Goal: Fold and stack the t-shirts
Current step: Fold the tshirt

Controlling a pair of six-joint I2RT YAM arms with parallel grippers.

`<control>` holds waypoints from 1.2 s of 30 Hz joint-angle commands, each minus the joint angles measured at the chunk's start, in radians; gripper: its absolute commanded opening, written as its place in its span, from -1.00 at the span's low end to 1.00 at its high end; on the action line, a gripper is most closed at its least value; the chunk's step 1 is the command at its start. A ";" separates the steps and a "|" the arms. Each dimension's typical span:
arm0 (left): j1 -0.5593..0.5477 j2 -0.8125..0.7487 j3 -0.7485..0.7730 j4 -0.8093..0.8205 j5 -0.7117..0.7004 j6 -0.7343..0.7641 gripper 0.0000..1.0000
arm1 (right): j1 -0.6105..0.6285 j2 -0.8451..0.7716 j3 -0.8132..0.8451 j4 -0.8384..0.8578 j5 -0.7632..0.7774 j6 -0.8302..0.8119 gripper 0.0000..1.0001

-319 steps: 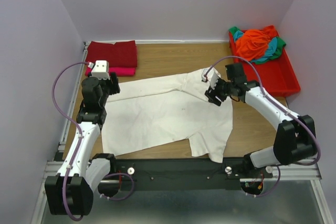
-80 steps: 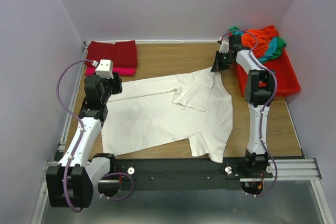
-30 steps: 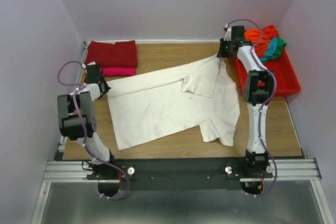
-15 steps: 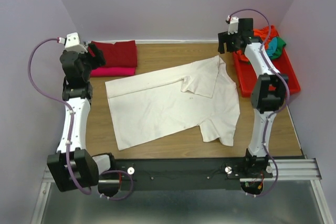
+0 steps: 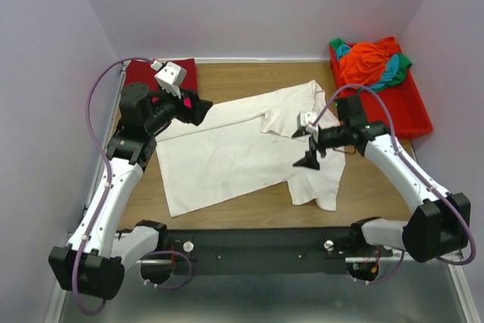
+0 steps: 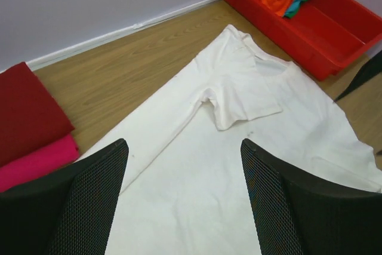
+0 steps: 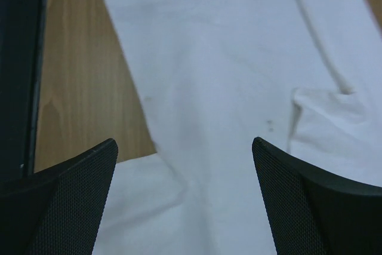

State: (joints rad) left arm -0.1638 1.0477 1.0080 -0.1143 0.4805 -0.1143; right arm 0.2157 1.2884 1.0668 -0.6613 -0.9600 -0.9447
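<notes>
A large cream-white t-shirt [image 5: 242,149] lies spread on the wooden table, one sleeve folded onto its body [image 6: 245,97]; it also fills the right wrist view [image 7: 239,58]. A folded dark red shirt [image 5: 140,73] lies on a folded pink one [image 6: 36,165] at the back left. Orange, teal and green shirts [image 5: 370,62] are heaped in the red tray. My left gripper [image 5: 198,109] is open and empty above the shirt's left part [image 6: 182,165]. My right gripper [image 5: 308,149] is open and empty above its right part [image 7: 185,165].
A red plastic tray [image 5: 401,107] stands at the back right; it also shows in the left wrist view [image 6: 298,25]. Lilac walls close the back and sides. A black rail [image 5: 257,243] runs along the table's near edge.
Both arms have left the far corners and swung in over the white shirt, grippers open. The shirt lies as half a second ago.
</notes>
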 commanded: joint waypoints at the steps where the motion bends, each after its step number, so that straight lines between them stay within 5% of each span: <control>1: -0.057 -0.051 0.044 -0.261 -0.082 0.044 0.67 | 0.060 -0.040 -0.163 -0.096 -0.005 -0.212 0.98; 13: -0.417 -0.078 -0.065 -0.525 -0.278 -0.206 0.71 | 0.060 -0.083 -0.303 -0.077 0.095 -0.178 0.93; 18: -0.460 -0.094 -0.071 -0.541 -0.333 -0.212 0.72 | 0.060 -0.110 -0.280 -0.113 0.213 -0.199 0.84; 27: -0.460 -0.150 -0.077 -0.461 -0.368 -0.217 0.72 | 0.059 -0.158 -0.243 -0.524 0.598 -0.661 0.50; 36: -0.459 -0.127 -0.085 -0.424 -0.387 -0.180 0.72 | 0.059 -0.156 -0.407 -0.535 0.675 -0.967 0.22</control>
State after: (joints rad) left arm -0.6178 0.9157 0.9382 -0.5682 0.1200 -0.3115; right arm 0.2794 1.1351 0.7170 -1.1408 -0.3584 -1.7313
